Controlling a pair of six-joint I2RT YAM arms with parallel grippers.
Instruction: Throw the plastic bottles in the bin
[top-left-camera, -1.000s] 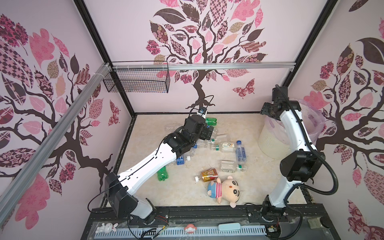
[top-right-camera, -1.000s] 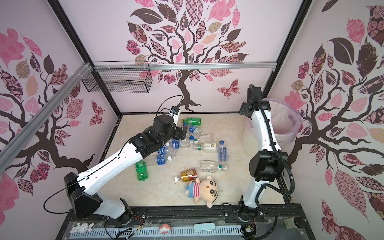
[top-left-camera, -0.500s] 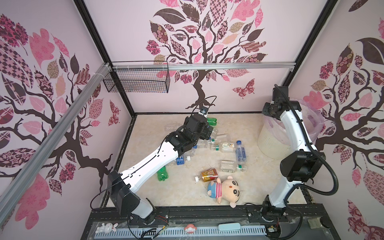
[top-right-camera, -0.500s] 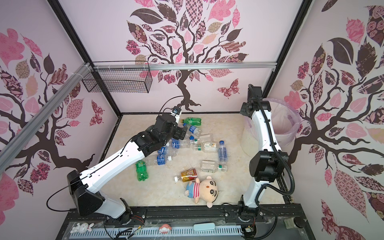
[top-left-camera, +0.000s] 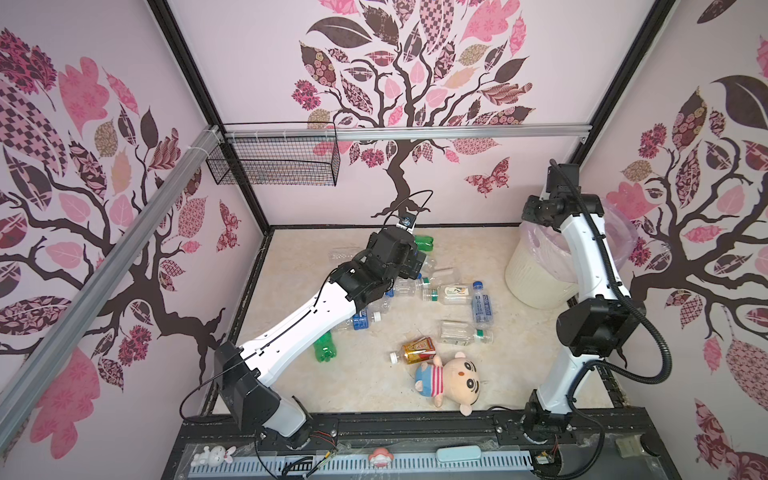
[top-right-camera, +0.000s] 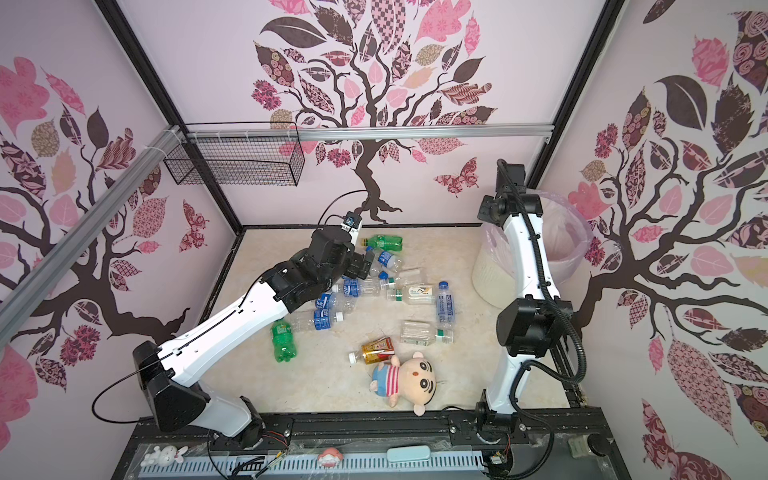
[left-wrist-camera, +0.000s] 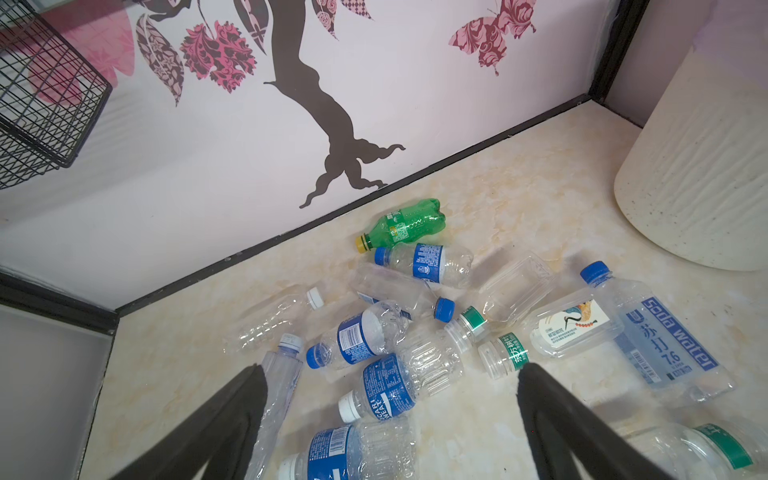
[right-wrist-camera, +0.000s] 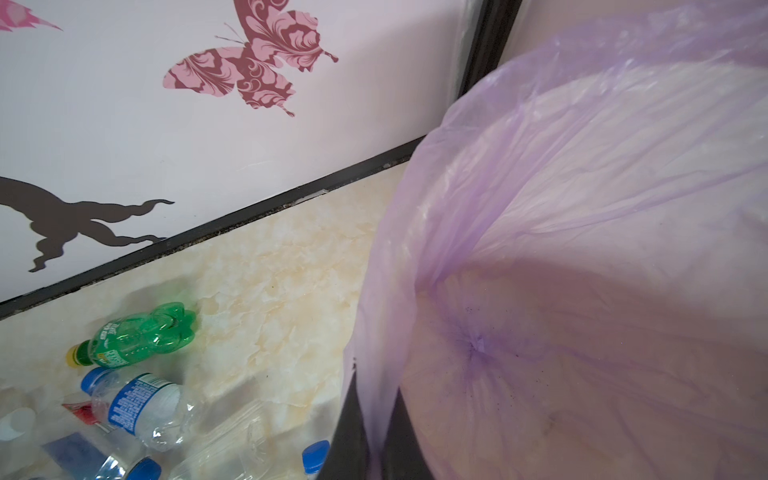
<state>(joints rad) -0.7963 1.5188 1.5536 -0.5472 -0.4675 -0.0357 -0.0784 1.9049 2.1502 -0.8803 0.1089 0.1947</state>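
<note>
1. Overhead, the left gripper (left-wrist-camera: 390, 370) hovers above a heap of plastic bottles (top-right-camera: 353, 286), its jaws spread wide and holding nothing.
2. The heap lies across the middle of the tabletop (top-left-camera: 365, 390), reaching toward the back wall, with most bottles on their sides and several touching.
3. Between its fingers (left-wrist-camera: 232, 411) in the left wrist view lies a blue-label bottle (left-wrist-camera: 388, 392) with a white cap, packed close against its neighbours.
4. Across the table, the right gripper (right-wrist-camera: 376, 386) is closed tight at the rim of the bin (top-left-camera: 532, 282) and carries no bottle.
5. A strip of the lilac bag (right-wrist-camera: 582, 166) is pinched between its fingers.
6. The bin stands in the far right corner, well apart from the heap. What shows of its inside holds no bottle, so the job looks barely begun.
7. The step in hand appears to be the right arm's pull of the bin toward the heap.
8. The left arm's later pick calls for a straight descent and a close across a single bottle's body, since thin plastic can crumple or skid away and a neighbour may be caught too.
9. The carry must then cross to the bin, where the right arm crowds the opening.
10. The plush doll (top-left-camera: 449, 376), just beside the amber bottle (top-left-camera: 419, 349), is no part of the haul.
</note>
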